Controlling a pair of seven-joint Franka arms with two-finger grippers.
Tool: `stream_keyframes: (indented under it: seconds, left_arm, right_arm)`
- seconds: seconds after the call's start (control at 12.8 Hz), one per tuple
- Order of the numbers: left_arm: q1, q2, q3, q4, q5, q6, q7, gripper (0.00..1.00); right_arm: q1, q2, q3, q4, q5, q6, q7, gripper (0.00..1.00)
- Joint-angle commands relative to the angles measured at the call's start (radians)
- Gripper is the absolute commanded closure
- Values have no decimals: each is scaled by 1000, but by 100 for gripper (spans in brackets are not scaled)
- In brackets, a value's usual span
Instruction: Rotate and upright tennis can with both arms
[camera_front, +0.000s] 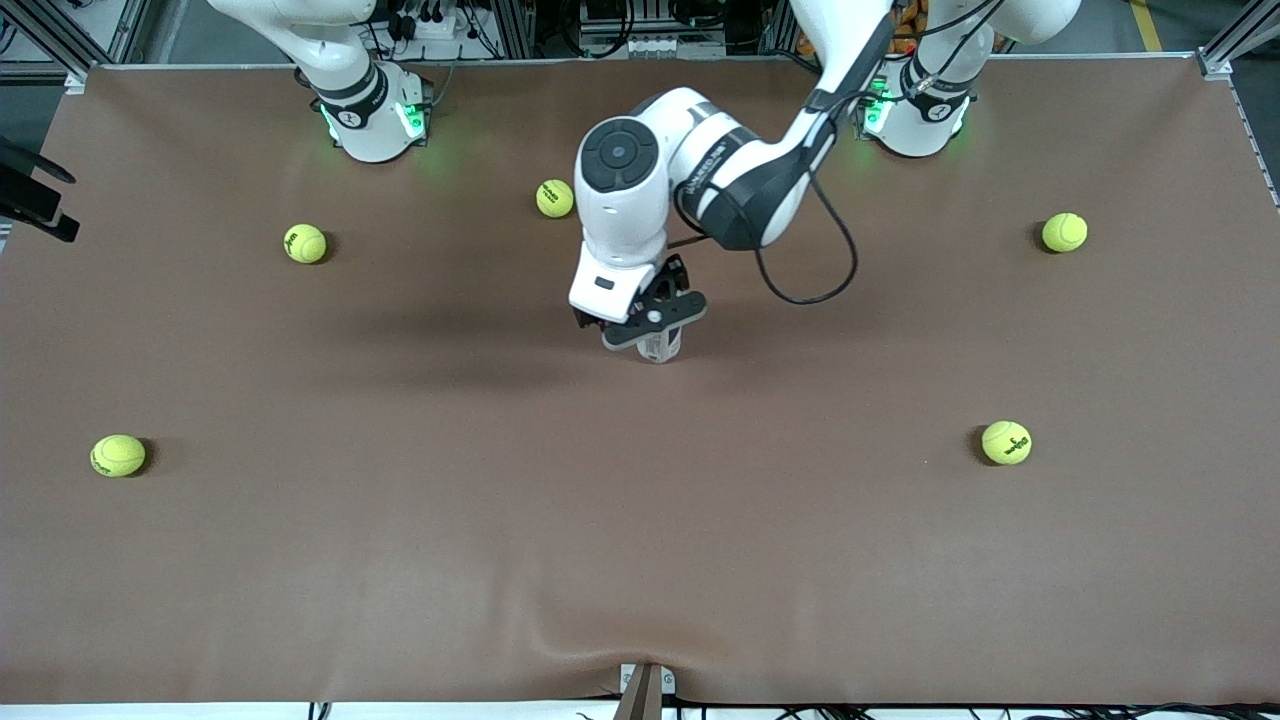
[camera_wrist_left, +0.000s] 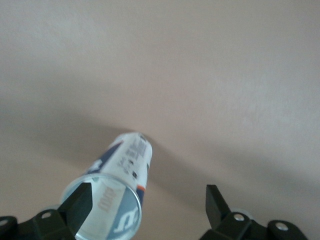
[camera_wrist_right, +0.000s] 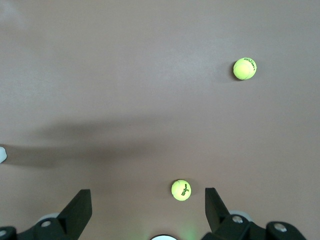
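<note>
With the slim white-and-navy tennis can standing upright on the brown counter, the left tool hovers spread over it, while the waiting right tool hangs open.

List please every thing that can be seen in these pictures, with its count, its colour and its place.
tennis can: one, white with navy band, standing near the table's middle, under the left gripper.
tennis balls: five, yellow-green, loose on the table; three nearer the robots' bases, two nearer the front camera.
table: one, brown cover.
left gripper: one, black, open, over the can's top, one finger by the rim.
right gripper: one, black, open, up over the table near its base; this arm waits.
</note>
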Motion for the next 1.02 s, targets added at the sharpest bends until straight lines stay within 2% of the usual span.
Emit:
stream_keyframes:
  seconds: [0.0,0.47,0.7,0.78,0.94]
  left_arm:
    - [41,-45,9,-2,26,-18,11,0]
    - [182,-97,8,-4,18,-34,150,0]
    - [274,-118,-26,-6,14,-34,222,0]
    - [323,-132,-62,-6,15,-34,243,0]
    - [474,-146,-203,-13,24,-34,254,0]
  right_arm:
    - [-8,-2,10,-4,-1,7,15,0]
    - [-6,4,10,-3,2,14,13,0]
    - [6,4,14,-3,8,28,12,0]
    - [26,4,14,-3,8,34,12,0]
    - [63,6,13,-3,4,41,17,0]
